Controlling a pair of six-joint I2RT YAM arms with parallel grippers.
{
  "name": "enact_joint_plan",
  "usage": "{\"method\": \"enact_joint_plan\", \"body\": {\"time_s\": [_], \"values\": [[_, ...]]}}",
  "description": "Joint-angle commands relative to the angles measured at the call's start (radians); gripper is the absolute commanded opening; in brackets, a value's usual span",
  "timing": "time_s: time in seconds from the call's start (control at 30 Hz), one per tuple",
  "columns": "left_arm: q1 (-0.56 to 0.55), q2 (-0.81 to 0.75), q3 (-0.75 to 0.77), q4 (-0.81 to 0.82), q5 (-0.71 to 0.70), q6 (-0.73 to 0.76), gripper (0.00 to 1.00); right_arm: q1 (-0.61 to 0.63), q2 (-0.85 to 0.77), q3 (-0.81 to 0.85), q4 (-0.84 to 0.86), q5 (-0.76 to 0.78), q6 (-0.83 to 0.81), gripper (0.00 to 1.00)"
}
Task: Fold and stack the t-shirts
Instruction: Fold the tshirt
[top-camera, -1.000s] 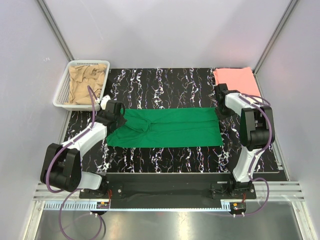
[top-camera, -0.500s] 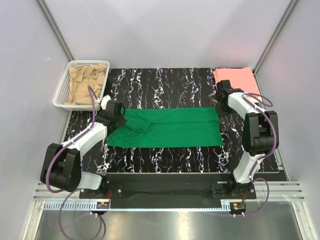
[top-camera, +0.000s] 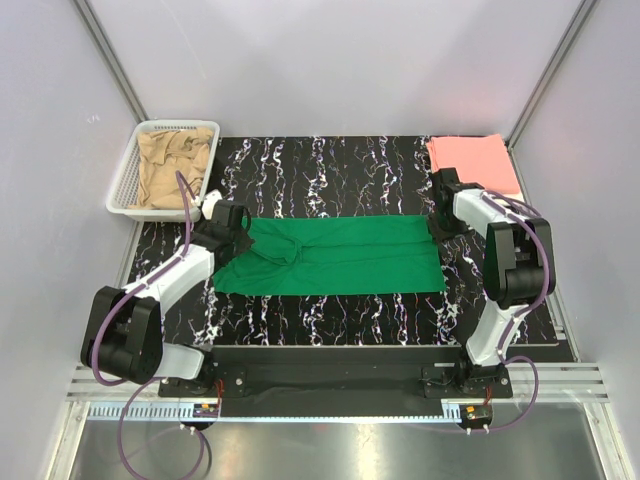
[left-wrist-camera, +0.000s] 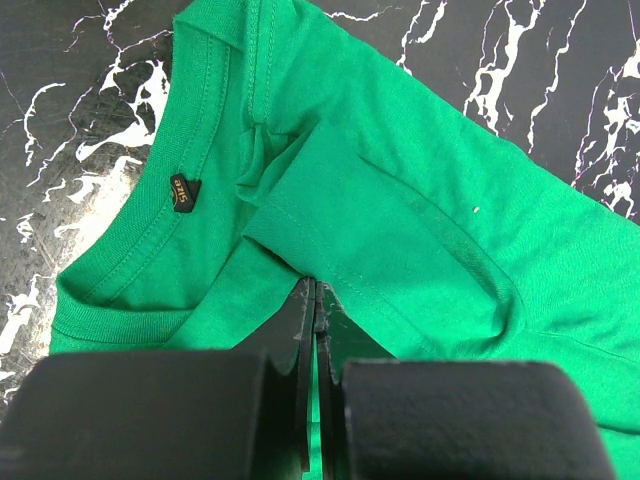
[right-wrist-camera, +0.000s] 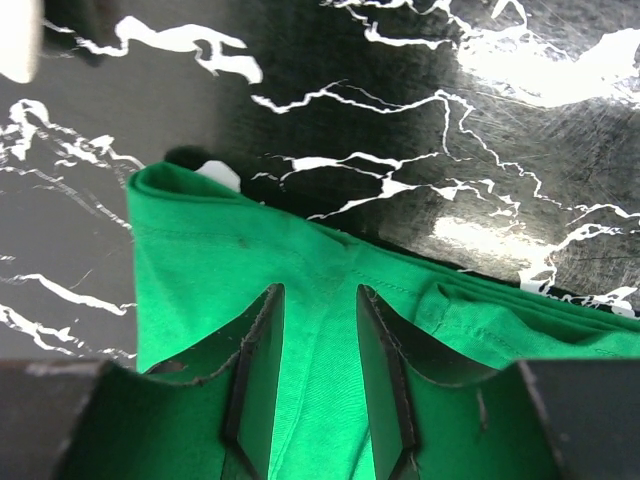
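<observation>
A bright green t-shirt (top-camera: 340, 255) lies as a long folded band across the middle of the table. At its left end, by the collar (left-wrist-camera: 120, 290), my left gripper (top-camera: 243, 240) is shut, its tips (left-wrist-camera: 315, 287) pinching the hem of the folded-in sleeve. Over the shirt's back right corner (right-wrist-camera: 200, 260), my right gripper (top-camera: 437, 222) stands open (right-wrist-camera: 318, 292), a finger on each side of a low ridge of green cloth and not pinching it. A salmon pink t-shirt (top-camera: 472, 160) lies folded at the back right. A tan t-shirt (top-camera: 172, 165) sits crumpled in the basket.
The white mesh basket (top-camera: 125, 180) stands at the back left corner, just beyond my left arm. The table top (top-camera: 330, 170) is black marbled board, with grey walls close on both sides and behind.
My right gripper has opened and let go of the green shirt's right end, shifting slightly. The left gripper and the shirt have not moved.
</observation>
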Motion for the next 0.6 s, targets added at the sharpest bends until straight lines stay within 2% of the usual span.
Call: {"method": "enact_joint_plan", "body": {"time_s": [0.0, 0.13, 0.5, 0.57], "values": [[-0.006, -0.006, 0.049, 0.039, -0.006, 0.008, 0.0, -0.004, 0.016, -0.009, 0.014, -0.001, 0.04, 0.42], [-0.006, -0.006, 0.047, 0.036, -0.007, 0.008, 0.0, -0.004, 0.03, -0.013, 0.023, 0.002, 0.049, 0.39], [-0.006, -0.026, 0.063, 0.031, -0.03, 0.025, 0.0, -0.003, -0.005, -0.026, 0.068, 0.054, 0.0, 0.02], [-0.005, -0.031, 0.063, 0.028, -0.03, 0.026, 0.0, -0.005, 0.001, -0.032, 0.068, 0.045, -0.002, 0.0]]}}
